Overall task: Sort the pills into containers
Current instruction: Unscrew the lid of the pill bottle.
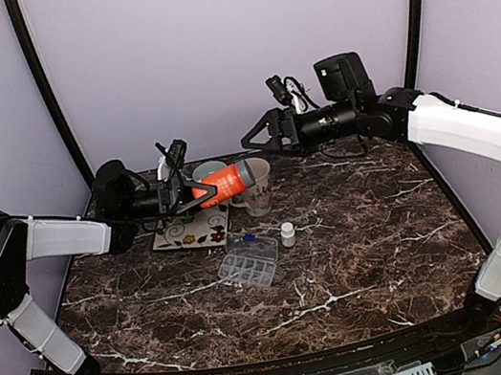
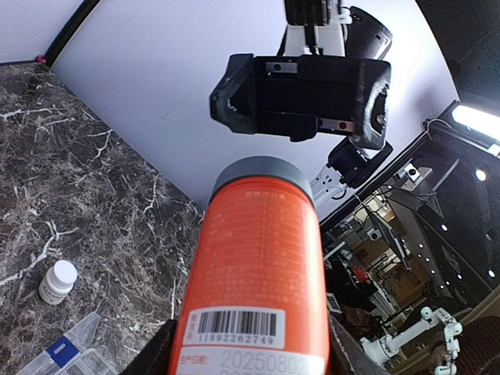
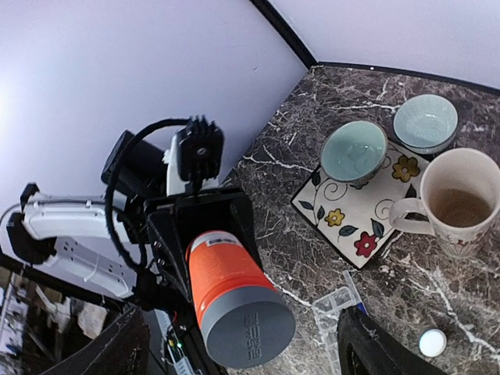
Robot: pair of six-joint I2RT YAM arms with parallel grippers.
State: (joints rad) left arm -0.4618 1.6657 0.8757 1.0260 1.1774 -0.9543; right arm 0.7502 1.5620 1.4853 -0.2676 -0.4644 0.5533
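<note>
Orange cylindrical bottle (image 2: 262,266), grey cap (image 2: 264,173), in left hand (image 1: 189,195); veined marble table (image 1: 360,256).

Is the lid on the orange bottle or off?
On. The orange bottle has its grey cap covering the whole end, which shows in both wrist views.

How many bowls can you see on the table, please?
2. One bowl sits on a corner of the floral mat; the other is next to it, by the mug. None seems hidden.
</note>
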